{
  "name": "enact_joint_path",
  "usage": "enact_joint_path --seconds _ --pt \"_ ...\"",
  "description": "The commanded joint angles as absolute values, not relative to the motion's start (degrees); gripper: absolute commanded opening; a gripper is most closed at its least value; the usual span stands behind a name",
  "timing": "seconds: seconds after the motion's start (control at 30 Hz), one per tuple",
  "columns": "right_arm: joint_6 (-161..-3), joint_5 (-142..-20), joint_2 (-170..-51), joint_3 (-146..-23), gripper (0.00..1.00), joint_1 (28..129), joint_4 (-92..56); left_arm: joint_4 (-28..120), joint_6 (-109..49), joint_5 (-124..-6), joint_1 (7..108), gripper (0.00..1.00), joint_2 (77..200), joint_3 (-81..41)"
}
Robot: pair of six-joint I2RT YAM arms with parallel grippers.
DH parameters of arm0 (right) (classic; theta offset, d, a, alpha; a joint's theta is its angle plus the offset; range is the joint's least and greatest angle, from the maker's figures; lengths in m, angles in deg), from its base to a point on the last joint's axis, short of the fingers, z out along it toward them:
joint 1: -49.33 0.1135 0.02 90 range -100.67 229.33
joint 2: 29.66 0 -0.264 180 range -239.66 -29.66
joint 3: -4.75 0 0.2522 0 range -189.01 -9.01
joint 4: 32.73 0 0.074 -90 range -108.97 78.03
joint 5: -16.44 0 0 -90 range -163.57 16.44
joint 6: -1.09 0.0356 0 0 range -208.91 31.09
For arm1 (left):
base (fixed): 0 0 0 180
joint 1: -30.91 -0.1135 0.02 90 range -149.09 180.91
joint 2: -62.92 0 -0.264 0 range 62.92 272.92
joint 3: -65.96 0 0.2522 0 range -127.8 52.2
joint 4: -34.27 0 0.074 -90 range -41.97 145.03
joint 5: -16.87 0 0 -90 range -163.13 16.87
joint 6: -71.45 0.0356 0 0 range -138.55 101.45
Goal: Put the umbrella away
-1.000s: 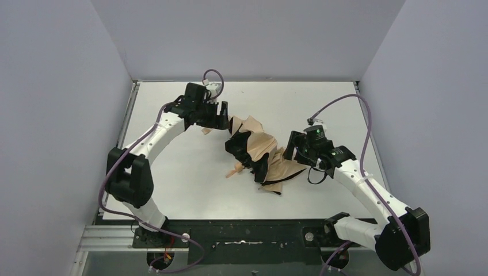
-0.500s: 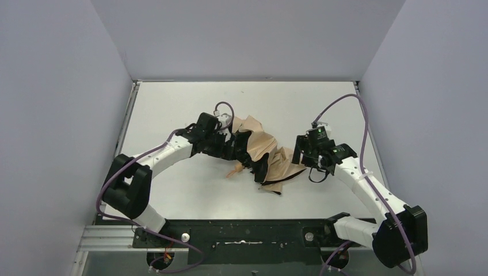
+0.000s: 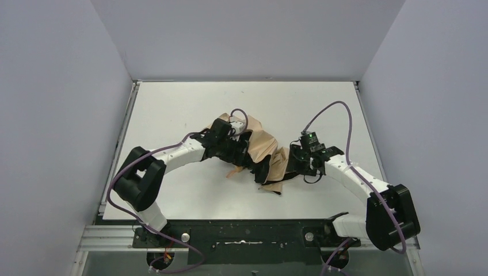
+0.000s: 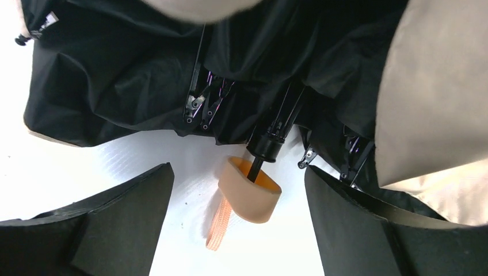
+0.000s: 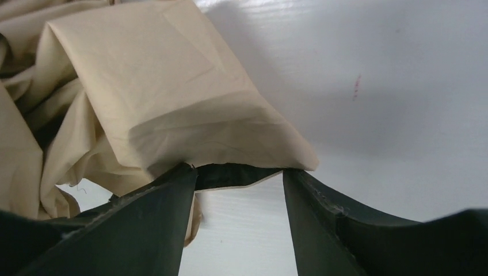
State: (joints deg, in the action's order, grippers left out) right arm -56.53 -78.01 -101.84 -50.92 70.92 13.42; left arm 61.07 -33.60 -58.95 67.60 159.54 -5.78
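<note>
The umbrella (image 3: 266, 150) lies collapsed and crumpled mid-table, tan fabric up with black lining showing. In the left wrist view its black underside (image 4: 144, 69), ribs and thin black shaft (image 4: 254, 167) fill the top, and the small tan handle (image 4: 250, 195) with its woven strap (image 4: 218, 221) rests on the table. My left gripper (image 3: 240, 154) (image 4: 237, 169) is open, its jaws either side of the handle without touching it. My right gripper (image 3: 292, 163) (image 5: 233, 172) is open at the umbrella's right edge, with a folded tan flap (image 5: 161, 98) lying over its fingertips.
The white table (image 3: 172, 103) is walled by grey panels on the left, back and right. A black mounting rail (image 3: 247, 233) runs along the near edge. Purple cables loop over both arms.
My left arm swung from the back left down onto the umbrella's handle side. The right arm moved down onto the fabric's edge and its jaws narrowed. The umbrella barely shifted.
</note>
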Motion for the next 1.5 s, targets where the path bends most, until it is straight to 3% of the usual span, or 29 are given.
enact_joint_path --seconds 0.0,0.17,0.37,0.5,0.63,0.8,0.97,1.13,1.37,1.47 --pt "-53.0 -83.3 -103.8 -48.9 0.58 74.3 4.0 58.0 -33.1 -58.2 68.0 0.81 159.7 -5.7" --pt "-45.6 -88.7 -103.5 -45.3 0.56 80.6 -7.1 59.1 -33.3 -60.7 67.9 0.76 158.2 -5.7" --pt "-39.0 -94.8 -97.7 -41.4 0.59 82.7 -17.1 62.3 -32.2 -65.0 67.3 0.77 155.4 -8.0" --pt "-44.7 -87.9 -90.0 -45.1 0.6 82.7 -4.7 63.0 -32.2 -66.2 66.6 0.79 152.2 -8.0" --pt "-50.3 -72.8 -86.0 -51.8 0.6 82.1 13.6 63.3 -32.7 -66.6 66.6 0.8 148.7 -6.5" --pt "-55.4 -64.1 -85.1 -56.5 0.61 78.0 20.1 62.4 -35.1 -66.7 67.6 0.79 144.9 -2.0" --pt "-59.7 -69.1 -93.1 -60.6 0.6 67.9 15.5 59.5 -41.4 -69.9 67.9 0.65 140.3 5.8" --pt "-63.0 -71.6 -108.5 -68.1 0.56 66.9 10.1 60.6 -45.0 -72.7 68.7 0.52 138.5 9.6" --pt "-66.1 -78.8 -130.0 -81.5 0.37 65.7 6.4 57.8 -47.5 -75.4 72.5 0.3 142.1 10.6" --pt "-66.9 -83.8 -136.5 -87.5 0.3 65.7 6.1 55.6 -48.1 -75.6 74.0 0.26 145.4 9.4"
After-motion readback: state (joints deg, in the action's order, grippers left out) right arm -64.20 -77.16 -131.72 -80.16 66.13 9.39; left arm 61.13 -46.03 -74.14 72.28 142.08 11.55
